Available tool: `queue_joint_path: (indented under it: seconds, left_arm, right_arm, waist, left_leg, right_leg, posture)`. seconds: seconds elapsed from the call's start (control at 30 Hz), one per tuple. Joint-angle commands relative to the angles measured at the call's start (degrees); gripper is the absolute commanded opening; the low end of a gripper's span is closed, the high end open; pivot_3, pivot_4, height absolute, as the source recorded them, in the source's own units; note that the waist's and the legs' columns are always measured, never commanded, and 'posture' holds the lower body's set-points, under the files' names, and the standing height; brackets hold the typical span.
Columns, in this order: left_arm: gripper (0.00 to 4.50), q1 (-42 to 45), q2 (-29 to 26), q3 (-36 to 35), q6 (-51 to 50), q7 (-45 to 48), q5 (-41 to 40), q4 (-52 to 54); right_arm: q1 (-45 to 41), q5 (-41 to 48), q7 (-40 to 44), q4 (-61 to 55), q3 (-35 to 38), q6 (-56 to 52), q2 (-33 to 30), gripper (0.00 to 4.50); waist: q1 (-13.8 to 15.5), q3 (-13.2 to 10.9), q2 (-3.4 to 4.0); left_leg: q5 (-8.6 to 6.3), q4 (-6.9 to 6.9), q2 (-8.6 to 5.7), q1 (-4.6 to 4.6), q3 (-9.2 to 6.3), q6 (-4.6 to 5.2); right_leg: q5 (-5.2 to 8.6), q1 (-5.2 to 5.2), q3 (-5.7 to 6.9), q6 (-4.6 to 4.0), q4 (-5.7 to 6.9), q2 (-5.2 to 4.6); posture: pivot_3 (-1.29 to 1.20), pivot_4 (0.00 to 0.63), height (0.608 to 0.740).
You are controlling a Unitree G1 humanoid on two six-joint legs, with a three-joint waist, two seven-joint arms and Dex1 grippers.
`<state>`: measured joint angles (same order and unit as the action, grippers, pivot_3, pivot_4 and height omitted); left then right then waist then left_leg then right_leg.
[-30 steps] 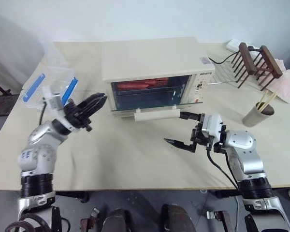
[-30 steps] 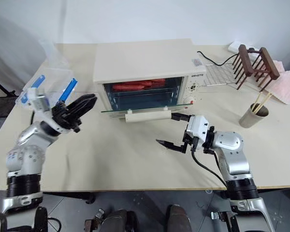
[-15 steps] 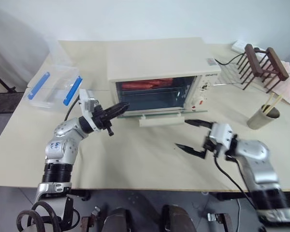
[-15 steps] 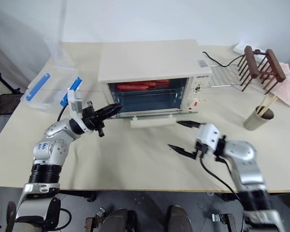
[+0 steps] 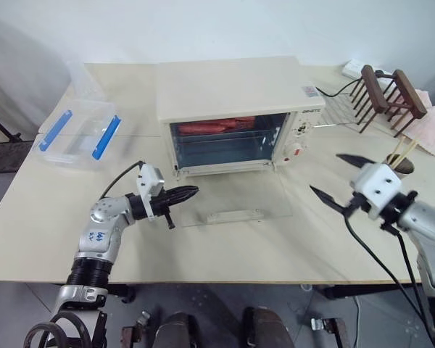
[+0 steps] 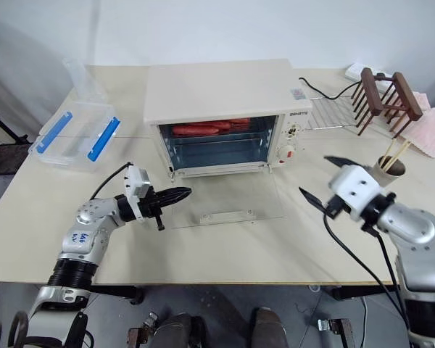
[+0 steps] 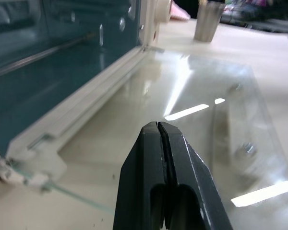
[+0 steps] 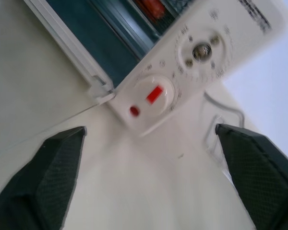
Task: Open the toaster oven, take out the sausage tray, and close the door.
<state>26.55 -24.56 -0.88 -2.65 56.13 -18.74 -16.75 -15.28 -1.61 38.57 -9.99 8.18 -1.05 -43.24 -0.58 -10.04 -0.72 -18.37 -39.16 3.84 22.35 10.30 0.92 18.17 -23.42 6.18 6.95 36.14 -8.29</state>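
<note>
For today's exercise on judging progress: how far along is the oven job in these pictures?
Done: the door lies folded flat on the table, so the toaster oven is open. In hand: nothing; the left claw is shut at the door's left edge, the right claw open, empty. Left: the sausage tray sits inside; closing follows.

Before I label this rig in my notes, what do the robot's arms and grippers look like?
Both arms are silver-grey metal with black joint rings and black cables. The left gripper and right gripper each have two pointed black fingers on a white block; the left arm carries blue writing.
</note>
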Motion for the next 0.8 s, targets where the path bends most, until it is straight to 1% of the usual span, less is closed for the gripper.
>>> queue_joint_path:
  seconds: [0.03,0.1,0.2,0.27,0.33,0.4,0.47,0.57,0.67,0.7,0.8]
  left_arm:
    - [0.01,-0.24,0.93,-0.43,2.85,-1.5,0.95,-0.22]
    - [0.01,-1.15,1.18,-1.65,3.11,-1.44,-0.41,0.82]
    - [0.62,-2.51,0.65,-2.94,2.22,-1.6,-1.52,2.58]
    - [1.24,-3.14,0.29,-3.86,2.45,-1.84,-1.9,2.66]
    - [1.83,-3.59,0.08,-4.34,2.4,-1.78,-2.27,2.85]
    - [2.38,-4.84,0.05,-5.41,2.26,-2.79,-2.72,4.01]
    - [3.02,-5.87,0.17,-6.27,2.1,-3.28,-3.42,5.36]
    - [3.91,-6.95,0.26,-7.97,1.86,-3.9,-4.95,6.7]
    - [3.91,-7.99,-0.2,-8.61,1.27,-3.41,-5.96,7.23]
    - [3.91,-8.37,-0.24,-8.69,1.04,-3.28,-6.21,7.68]
    - [3.91,-9.16,-0.38,-8.65,0.74,-2.81,-6.68,8.65]
  right_arm:
    - [-6.02,-9.26,-6.09,-1.49,-7.54,0.61,3.5,4.5]
    - [-9.62,-13.39,-8.45,-0.79,-12.35,1.7,6.88,4.5]
    - [-14.85,-22.31,-13.52,2.29,-18.79,2.63,10.92,4.5]
    - [-18.28,-27.16,-17.15,5.42,-22.08,3.35,13.45,4.5]
    - [-20.36,-30.22,-19.75,7.72,-23.81,3.5,15.04,4.5]
    - [-24.31,-35.22,-24.02,12.32,-26.6,2.29,18.03,4.5]
    - [-27.3,-38.97,-27.09,16.49,-28.84,2.45,19.78,4.5]
    - [-30.83,-41.17,-30.12,22.76,-30.78,2.01,22.98,4.5]
    - [-33.35,-42.54,-31.81,27.16,-32.26,2.02,25.29,4.5]
    - [-34.16,-43.63,-32.91,28.55,-32.49,0.55,26.15,4.5]
    - [-36.02,-44.34,-33.83,32.19,-33.22,0.11,27.33,4.5]
  waist:
    - [-0.02,0.0,0.0]
    - [-0.08,0.0,0.0]
    - [-0.69,0.0,0.0]
    - [-0.89,0.0,0.0]
    - [-1.14,0.0,0.0]
    - [-1.25,0.0,0.0]
    - [-1.49,0.0,0.0]
    - [-2.06,0.0,0.0]
    - [-2.46,0.0,0.0]
    - [-2.58,0.0,0.0]
    - [-2.75,0.0,0.0]
  left_leg:
    - [0.0,0.0,0.0,0.03,0.01,0.0]
    - [0.0,-0.01,-0.01,0.03,0.01,0.0]
    - [0.01,-0.01,0.0,0.05,0.02,-0.01]
    - [0.01,-0.01,-0.01,0.05,0.0,-0.01]
    - [0.02,-0.02,-0.01,0.06,0.0,0.01]
    - [0.03,-0.02,-0.01,0.07,-0.02,0.0]
    - [0.03,-0.01,0.01,0.07,0.0,0.0]
    - [0.04,0.02,0.02,0.07,-0.01,-0.02]
    - [0.04,0.04,0.01,0.08,-0.06,-0.03]
    - [0.05,0.04,0.01,0.08,-0.06,-0.03]
    - [0.04,0.05,0.01,0.08,-0.07,-0.03]
  right_leg:
    - [0.0,-0.03,-0.01,0.0,0.16,0.0]
    - [0.0,-0.05,0.0,0.0,0.23,0.0]
    - [0.0,-0.09,0.0,0.0,0.29,-0.01]
    - [0.0,-0.08,0.02,0.0,0.34,-0.02]
    - [0.0,-0.09,0.02,0.0,0.34,-0.03]
    - [0.0,-0.09,0.05,0.0,0.36,-0.03]
    - [0.0,-0.13,0.03,0.0,0.38,-0.04]
    - [0.0,-0.16,0.05,0.0,0.46,-0.03]
    - [0.0,-0.16,0.08,0.0,0.51,-0.04]
    - [0.0,-0.16,0.08,0.0,0.51,-0.05]
    - [0.0,-0.16,0.08,0.0,0.54,-0.05]
  posture:
    - [0.0,0.15,0.74]
    - [0.0,0.15,0.74]
    - [0.0,0.15,0.74]
    - [0.0,0.15,0.74]
    - [0.0,0.15,0.74]
    - [0.0,0.15,0.74]
    - [0.0,0.15,0.74]
    - [0.0,0.15,0.74]
    - [0.0,0.15,0.74]
    - [0.0,0.15,0.74]
    - [0.0,0.15,0.74]
